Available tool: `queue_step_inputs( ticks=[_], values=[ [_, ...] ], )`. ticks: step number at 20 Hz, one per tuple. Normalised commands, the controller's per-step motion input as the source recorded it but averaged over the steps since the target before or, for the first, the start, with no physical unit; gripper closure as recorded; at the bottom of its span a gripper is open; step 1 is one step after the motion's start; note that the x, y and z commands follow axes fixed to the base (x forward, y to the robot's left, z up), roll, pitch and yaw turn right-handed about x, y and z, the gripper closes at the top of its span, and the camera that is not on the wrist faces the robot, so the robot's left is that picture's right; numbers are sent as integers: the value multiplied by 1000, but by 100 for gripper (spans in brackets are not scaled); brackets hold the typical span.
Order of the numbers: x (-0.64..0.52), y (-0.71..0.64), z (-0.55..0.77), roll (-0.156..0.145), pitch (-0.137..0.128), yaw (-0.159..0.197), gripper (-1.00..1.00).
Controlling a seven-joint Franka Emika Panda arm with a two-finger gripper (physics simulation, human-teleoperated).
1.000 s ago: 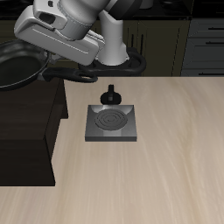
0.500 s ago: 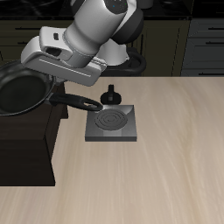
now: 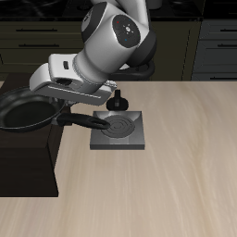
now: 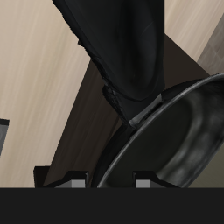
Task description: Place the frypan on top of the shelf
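The gripper (image 3: 67, 118) holds the frypan (image 3: 25, 112) by the rim of its bowl. In the wrist view the two fingers (image 4: 77, 182) sit on each side of the bowl's rim, and the handle is past them, at the top of the view. The handle runs sideways across the table, from the bowl at 9 o'clock toward the stove plate (image 3: 119, 130) at 3 o'clock. The frypan sits over the top of the shelf (image 3: 28, 153); I cannot tell if it touches. There is one frypan, one shelf, one stove plate and one small black knob (image 3: 118, 100) behind the plate.
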Motion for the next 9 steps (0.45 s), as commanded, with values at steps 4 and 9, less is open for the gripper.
queue_step_inputs(
  ticks=[4, 9],
  values=[
    [-19, 83, 7, 12, -2, -4, -100],
    [-108, 187, 67, 39, -11, -19, -100]
  ],
)
